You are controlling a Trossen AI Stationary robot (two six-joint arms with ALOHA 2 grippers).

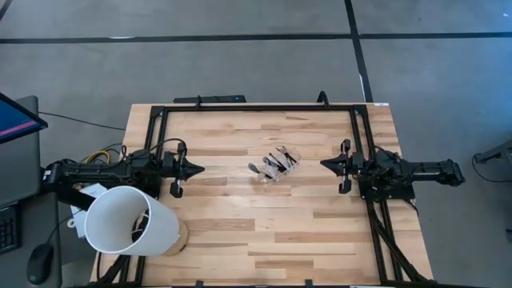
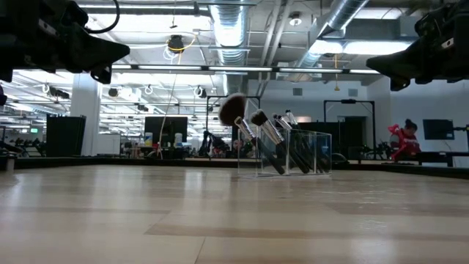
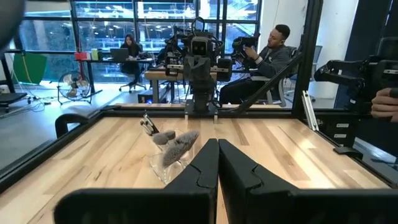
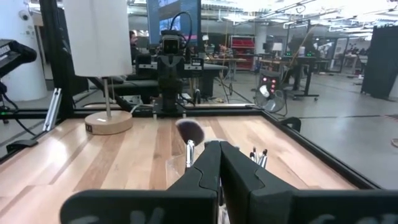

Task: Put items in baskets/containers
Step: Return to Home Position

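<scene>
The clear box stands near the middle of the wooden table. The brushes lean inside it, and their fluffy tips stick out past its rim. The left gripper hovers well apart from the box on one side, fingers pressed together and empty. The right gripper hangs on the box's opposite side, somewhat nearer, its fingers also closed on nothing. Both point toward the box. A white cylinder stands farther from the box than the left gripper.
</scene>
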